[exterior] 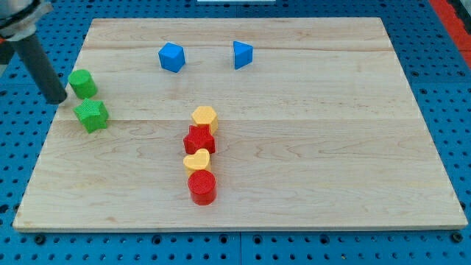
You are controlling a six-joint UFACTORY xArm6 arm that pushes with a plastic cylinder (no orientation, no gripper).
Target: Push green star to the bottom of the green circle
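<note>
Dark rod cut off at the view's top-left corner; our tip (57, 99) sits at the table's left edge, grasping nothing, just left of green circle (82, 83). Green star (91, 115) lies just below the circle, near that edge.

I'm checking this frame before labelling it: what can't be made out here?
- My tip: whether it touches the green circle is unclear in the camera view; too close to tell.
- Arm above the rod: cut off by the view's top-left corner.
- Gap between green circle and green star: too small.
</note>
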